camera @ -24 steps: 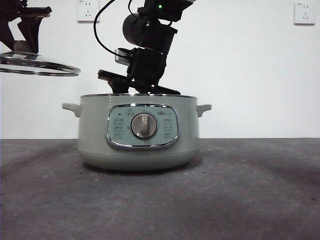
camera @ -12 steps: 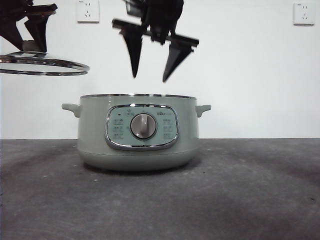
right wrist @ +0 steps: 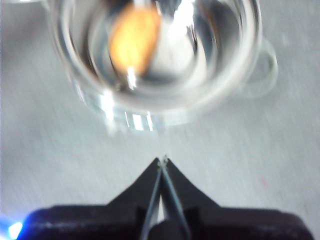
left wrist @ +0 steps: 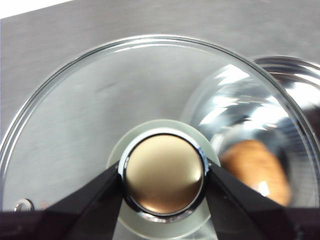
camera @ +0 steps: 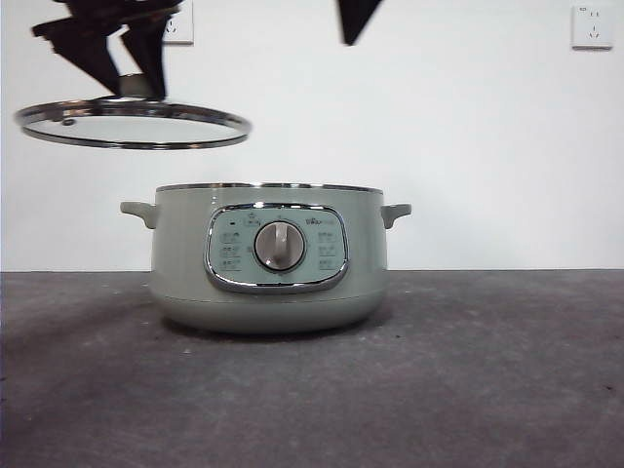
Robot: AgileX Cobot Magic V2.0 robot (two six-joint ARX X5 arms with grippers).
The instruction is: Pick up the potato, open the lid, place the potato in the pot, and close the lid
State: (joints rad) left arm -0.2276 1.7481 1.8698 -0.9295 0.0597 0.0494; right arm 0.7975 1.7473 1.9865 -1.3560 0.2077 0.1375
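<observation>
Only left busy: left gripper [left wrist: 164, 175] pinching lid [camera: 133, 124] clear of pot [camera: 268, 255] rim; right gripper [right wrist: 162, 161] closed.

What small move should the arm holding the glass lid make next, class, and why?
Probably carry the round glass lid sideways until it is centred over the squat sage-green pot, then lower it. The left gripper grips its knob, the orange-brown potato already lies inside, and the right gripper is shut and clear.
</observation>
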